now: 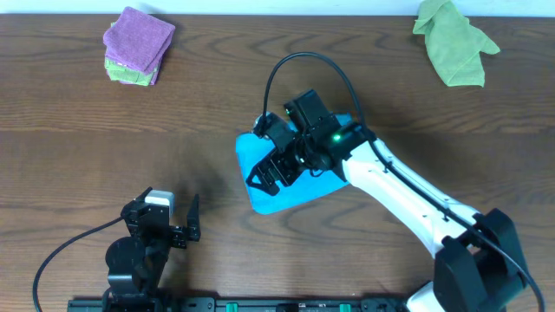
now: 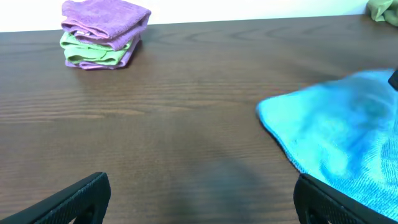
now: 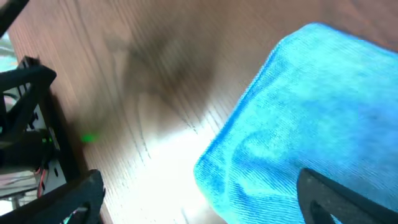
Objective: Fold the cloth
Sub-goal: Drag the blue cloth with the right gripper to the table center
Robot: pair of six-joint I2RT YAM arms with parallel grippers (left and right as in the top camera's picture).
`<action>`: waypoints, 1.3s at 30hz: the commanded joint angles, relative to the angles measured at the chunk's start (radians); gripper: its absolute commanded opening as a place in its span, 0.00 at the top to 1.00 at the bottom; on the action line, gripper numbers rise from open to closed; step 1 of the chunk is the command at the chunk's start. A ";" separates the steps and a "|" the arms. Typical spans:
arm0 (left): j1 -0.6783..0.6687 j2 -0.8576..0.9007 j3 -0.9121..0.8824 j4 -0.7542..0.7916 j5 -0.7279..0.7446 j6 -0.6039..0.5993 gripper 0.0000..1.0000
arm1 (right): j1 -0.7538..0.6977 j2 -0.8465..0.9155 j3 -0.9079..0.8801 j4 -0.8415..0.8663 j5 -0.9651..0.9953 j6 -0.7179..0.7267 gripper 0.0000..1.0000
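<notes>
on the table (image 1: 217, 95), near its middle, the blue cloth (image 1: 263, 198) is laid. the right fingers (image 3: 339, 198) are spread wide over it, released. the left fingers (image 2: 78, 200) are held open near the front edge, grasping nothing.

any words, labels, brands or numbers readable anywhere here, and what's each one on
None: no view shows any readable text.
The sky-blue cloth, the stack of folded purple and green cloths, the olive-green cloth and the wooden table carry no visible print.
The green light on the right arm is only a glow, not a sign.
</notes>
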 commanded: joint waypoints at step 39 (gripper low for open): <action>-0.003 -0.005 -0.021 -0.005 -0.003 0.006 0.05 | -0.377 0.097 -0.328 0.189 0.463 0.202 0.99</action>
